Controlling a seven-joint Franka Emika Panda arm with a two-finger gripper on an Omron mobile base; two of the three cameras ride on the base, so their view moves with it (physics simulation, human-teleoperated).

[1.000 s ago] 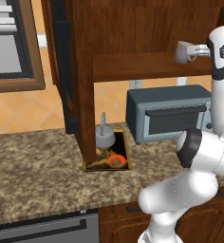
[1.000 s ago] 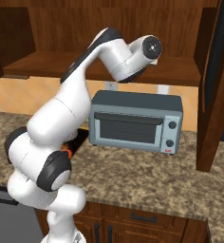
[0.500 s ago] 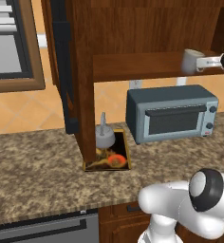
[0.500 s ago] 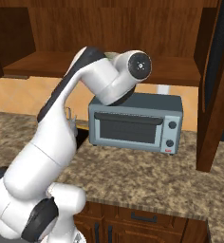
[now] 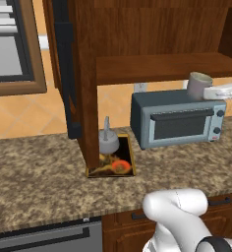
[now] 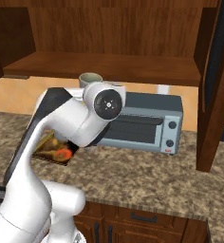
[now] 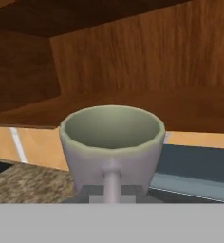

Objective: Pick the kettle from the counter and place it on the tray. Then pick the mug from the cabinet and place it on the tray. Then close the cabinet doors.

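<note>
Mug [image 5: 198, 85] is held by the gripper [image 5: 211, 92] in the air, above the toaster oven [image 5: 179, 119]. Kettle [image 5: 108, 141] sits on the tray [image 5: 130, 153]. Carry the mug level and set it gently beside the kettle.

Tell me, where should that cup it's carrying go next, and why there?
Probably sideways and down toward the tray. The mug hangs in the tool above the toaster oven, already out of the cabinet, while the kettle fills the tray's back end, with food in the front.
</note>
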